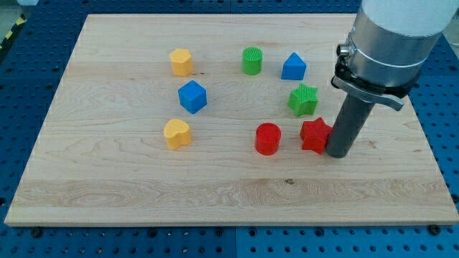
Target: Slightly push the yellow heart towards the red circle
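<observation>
The yellow heart (pixel 176 133) lies at the board's left-middle. The red circle (pixel 267 138) stands to its right, with bare board between them. My tip (pixel 337 153) is at the view's right, touching or right beside the right side of a red star (pixel 315 135), far from the yellow heart.
A yellow hexagon-like block (pixel 181 62), a blue cube (pixel 192 97), a green cylinder (pixel 252 61), a blue triangular block (pixel 292 67) and a green star (pixel 303 99) sit on the wooden board (pixel 107 179). The arm's grey housing (pixel 387 50) looms at the upper right.
</observation>
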Tool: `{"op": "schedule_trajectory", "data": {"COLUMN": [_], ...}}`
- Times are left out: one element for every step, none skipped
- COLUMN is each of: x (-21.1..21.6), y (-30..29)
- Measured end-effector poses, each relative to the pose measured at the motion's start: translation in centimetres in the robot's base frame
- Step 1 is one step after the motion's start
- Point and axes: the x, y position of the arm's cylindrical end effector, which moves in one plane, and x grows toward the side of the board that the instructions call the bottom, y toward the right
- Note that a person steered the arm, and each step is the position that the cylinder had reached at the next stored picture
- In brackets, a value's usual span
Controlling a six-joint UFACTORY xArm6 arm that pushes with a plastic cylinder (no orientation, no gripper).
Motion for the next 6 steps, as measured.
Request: {"op": "schedule_trajectory", "data": {"x": [0.5, 0.5, 0.5, 0.5, 1.9, 3.4], "y": [1.9, 2.8, 4.2, 4.2, 4.3, 1.0]}}
